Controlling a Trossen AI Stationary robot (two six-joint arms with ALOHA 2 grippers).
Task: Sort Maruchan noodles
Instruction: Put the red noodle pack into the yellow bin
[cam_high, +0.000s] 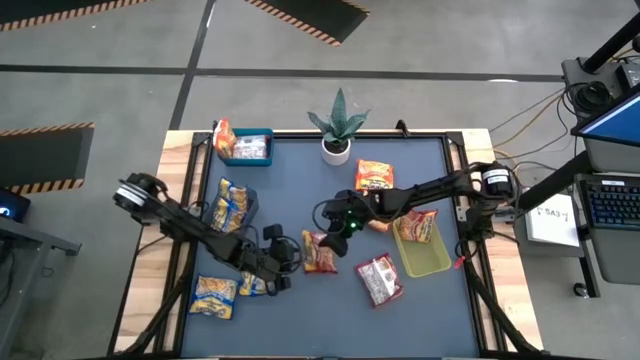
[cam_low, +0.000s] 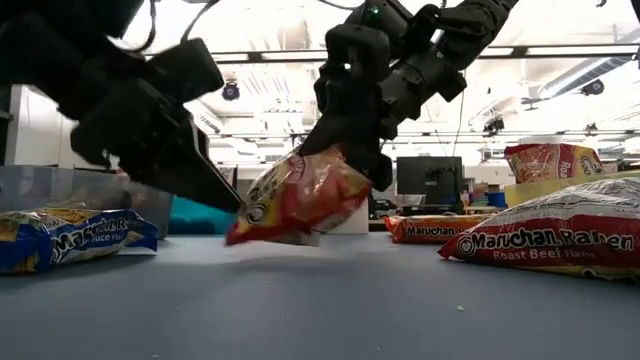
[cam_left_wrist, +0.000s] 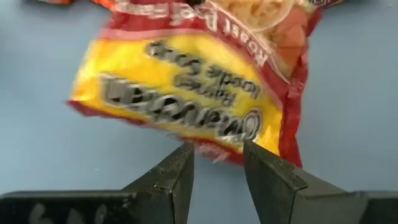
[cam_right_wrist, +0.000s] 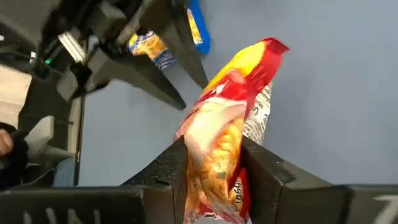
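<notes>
Right wrist view: right gripper (cam_right_wrist: 214, 163) clamped on one edge of an orange-red Maruchan packet (cam_right_wrist: 227, 134), which is tilted and partly lifted off the blue table (cam_low: 320, 300). Just beyond the packet, left gripper (cam_left_wrist: 217, 158) fingers parted, empty, tips near its far edge.

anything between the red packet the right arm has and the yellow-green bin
Another red packet lies partly between them. The right gripper pinches the red packet mid-table; the yellow-green bin sits just to its right, already holding one packet. The left gripper is on the opposite side.
</notes>
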